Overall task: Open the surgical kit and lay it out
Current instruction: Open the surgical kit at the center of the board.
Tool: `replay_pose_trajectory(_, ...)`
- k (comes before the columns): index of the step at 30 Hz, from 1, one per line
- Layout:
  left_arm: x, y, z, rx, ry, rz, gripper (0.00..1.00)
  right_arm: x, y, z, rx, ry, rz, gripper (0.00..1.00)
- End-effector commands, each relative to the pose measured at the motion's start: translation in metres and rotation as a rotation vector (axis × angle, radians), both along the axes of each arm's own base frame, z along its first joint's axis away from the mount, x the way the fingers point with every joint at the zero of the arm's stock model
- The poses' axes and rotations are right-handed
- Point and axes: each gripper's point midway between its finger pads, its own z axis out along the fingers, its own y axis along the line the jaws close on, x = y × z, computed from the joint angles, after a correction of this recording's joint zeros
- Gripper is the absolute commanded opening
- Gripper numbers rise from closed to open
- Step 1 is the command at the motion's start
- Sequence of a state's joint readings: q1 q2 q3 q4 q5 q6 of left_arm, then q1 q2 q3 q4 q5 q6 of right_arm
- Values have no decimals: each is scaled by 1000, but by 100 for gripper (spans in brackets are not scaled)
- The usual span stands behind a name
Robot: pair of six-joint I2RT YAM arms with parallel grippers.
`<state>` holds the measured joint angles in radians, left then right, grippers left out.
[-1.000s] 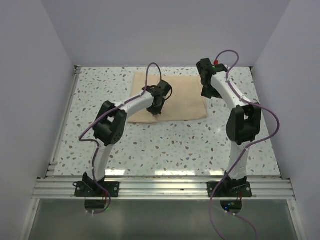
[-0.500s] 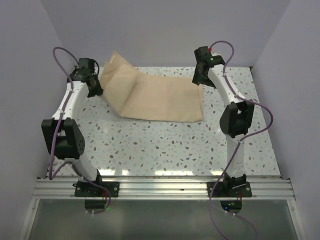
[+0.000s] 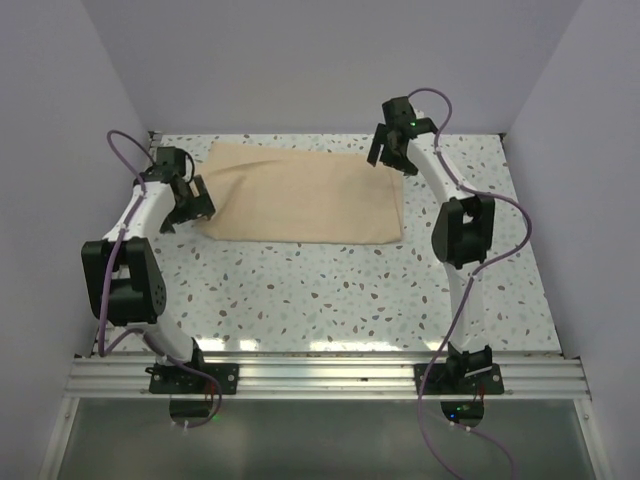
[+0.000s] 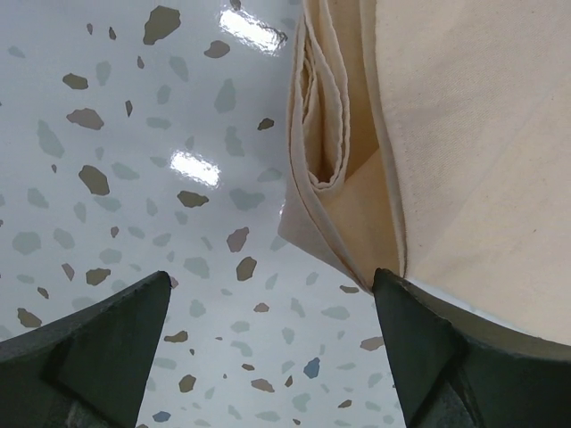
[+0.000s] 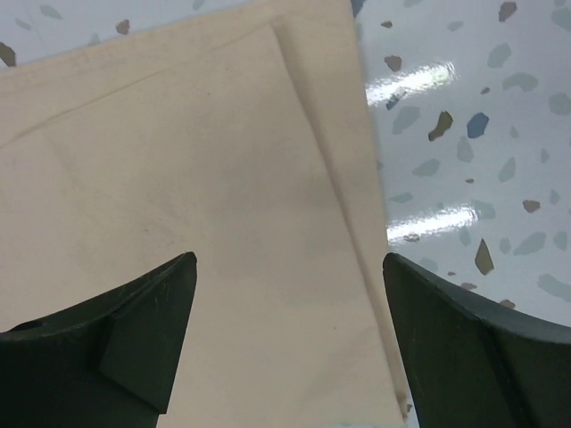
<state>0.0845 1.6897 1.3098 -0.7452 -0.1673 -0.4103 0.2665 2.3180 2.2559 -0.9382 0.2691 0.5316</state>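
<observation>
Table: the white speckled tabletop (image 3: 330,290) carries the whole kit.
Wrap: the large beige cloth wrap (image 3: 300,205) lies flat on the far half of the table, between the two grippers. It is folded in layers, and no tray or tools show.
Left gripper (image 3: 195,205): its jaws are spread wide and hold nothing. It sits low, just beside the wrap's left edge.
Right gripper (image 3: 388,158): it is also wide open and empty, above the wrap's far right corner.
Fold edge (image 4: 321,169): several stacked cloth layers gape at the left corner.
Step in hand: probably opening the next flap.
How to do it well: pinch only the topmost layer close to its corner. Peel it outward low and slowly, so that whatever lies inside is not dragged.
</observation>
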Motion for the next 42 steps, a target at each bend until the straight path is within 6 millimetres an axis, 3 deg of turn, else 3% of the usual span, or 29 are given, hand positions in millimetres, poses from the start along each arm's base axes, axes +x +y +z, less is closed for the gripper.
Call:
replay_pose_trajectory(1, 9, 6, 31, 25, -101, 32, 100, 41, 14, 22, 88, -164, 8, 89)
replay_pose_trajectory(4, 3, 21, 49, 93, -126, 107, 100, 62, 6, 18, 78, -218, -38, 88)
replay_pose_trajectory(8, -11, 42, 93, 188, -241, 253, 100, 87, 0, 8, 96, -259, -67, 86)
replay_pose_trajectory(14, -21, 56, 129, 242, -347, 333, 100, 117, -5, -12, 168, -318, -104, 84)
replay_pose_trajectory(20, -29, 49, 118, 208, -300, 322, 100, 131, 2, -37, 240, -313, -109, 77)
replay_pose_trajectory(29, -43, 49, 114, 215, -273, 331, 100, 121, 7, -69, 242, -247, -90, 68)
replay_pose_trajectory(36, -53, 48, 106, 211, -250, 338, 100, 114, 20, -65, 212, -236, -38, 63)
replay_pose_trajectory(42, -61, 46, 102, 208, -253, 336, 100, 111, 22, -64, 206, -231, -31, 47)
